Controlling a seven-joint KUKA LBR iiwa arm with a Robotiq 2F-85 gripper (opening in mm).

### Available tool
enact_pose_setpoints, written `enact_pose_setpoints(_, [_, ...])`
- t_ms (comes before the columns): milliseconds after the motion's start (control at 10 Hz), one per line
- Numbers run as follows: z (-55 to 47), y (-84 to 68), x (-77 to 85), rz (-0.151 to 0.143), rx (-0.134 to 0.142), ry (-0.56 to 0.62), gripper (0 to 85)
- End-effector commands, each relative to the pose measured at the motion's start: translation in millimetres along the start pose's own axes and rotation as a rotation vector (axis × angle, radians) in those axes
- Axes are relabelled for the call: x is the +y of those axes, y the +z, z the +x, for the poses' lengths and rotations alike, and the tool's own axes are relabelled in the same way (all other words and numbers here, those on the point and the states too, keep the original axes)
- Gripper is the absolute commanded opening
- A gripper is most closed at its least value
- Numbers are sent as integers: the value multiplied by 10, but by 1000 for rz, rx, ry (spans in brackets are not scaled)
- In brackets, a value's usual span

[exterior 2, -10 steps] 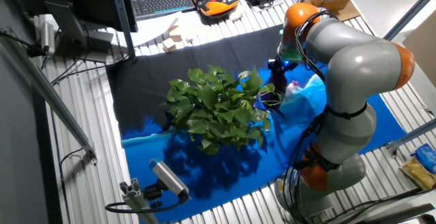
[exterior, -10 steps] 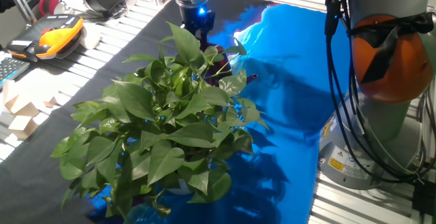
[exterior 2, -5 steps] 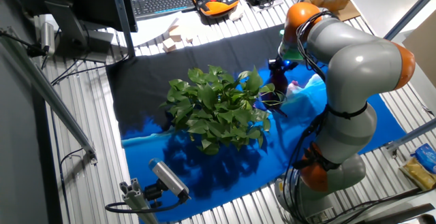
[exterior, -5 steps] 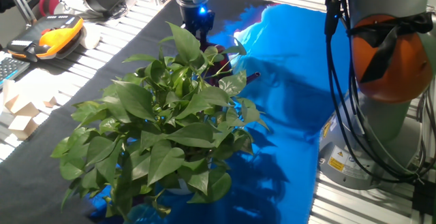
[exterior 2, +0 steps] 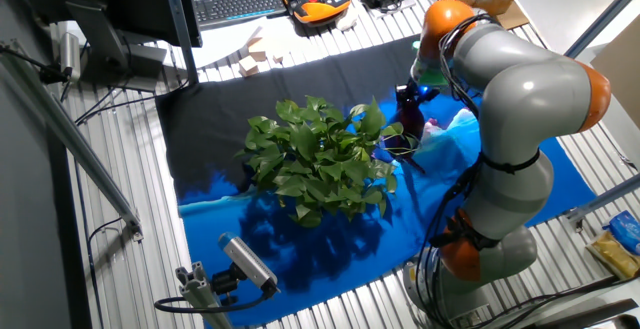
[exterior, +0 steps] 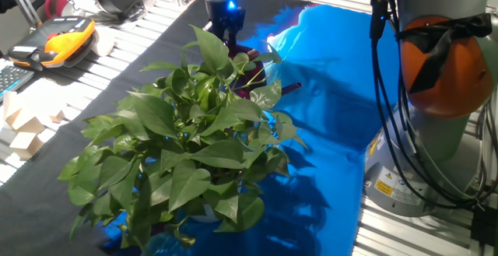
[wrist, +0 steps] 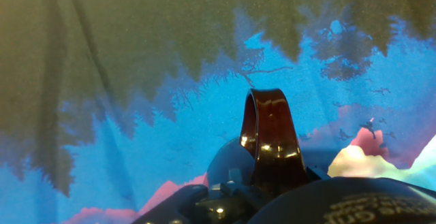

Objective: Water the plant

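The plant (exterior: 183, 143) is a big bushy pot plant with glossy green leaves, standing where the black and blue cloths meet; it also shows in the other fixed view (exterior 2: 318, 159). My gripper (exterior: 226, 35) hangs just behind its far edge, also seen from the other side (exterior 2: 407, 109). It is shut on the handle (wrist: 269, 139) of the dark maroon watering can (exterior: 250, 78). The can is partly hidden by leaves and its spout (exterior: 288, 88) points right over the blue cloth. My fingers show in the hand view.
A blue cloth (exterior: 334, 69) and a black cloth (exterior: 132, 61) cover the table. An orange teach pendant (exterior: 66, 34) and wooden blocks (exterior: 23, 128) lie at the left. My arm's base (exterior: 436, 92) stands at the right. A keyboard (exterior 2: 235, 4) lies at the back.
My gripper has risen slightly, and the watering can's spout has lifted a little with it. The plant has not moved.
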State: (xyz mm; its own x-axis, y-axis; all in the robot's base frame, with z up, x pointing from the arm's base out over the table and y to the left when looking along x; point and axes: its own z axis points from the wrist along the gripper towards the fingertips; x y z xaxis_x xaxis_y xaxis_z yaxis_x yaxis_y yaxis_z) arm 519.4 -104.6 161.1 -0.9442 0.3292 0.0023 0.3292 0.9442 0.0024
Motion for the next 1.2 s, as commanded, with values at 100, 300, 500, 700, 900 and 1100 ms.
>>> enact_pose_setpoints(100, [3,-89,-2,-12,15,15,0])
enact_pose_setpoints(300, [0,-75,0,-6,16,12,0])
enact_pose_setpoints(500, [-5,-37,12,-6,-7,21,0])
enact_pose_setpoints(700, [-18,44,19,-2,-47,46,0])
enact_pose_setpoints(900, [-41,105,15,1,-59,49,0])
enact_pose_setpoints(1100, [-48,151,41,12,-72,74,170])
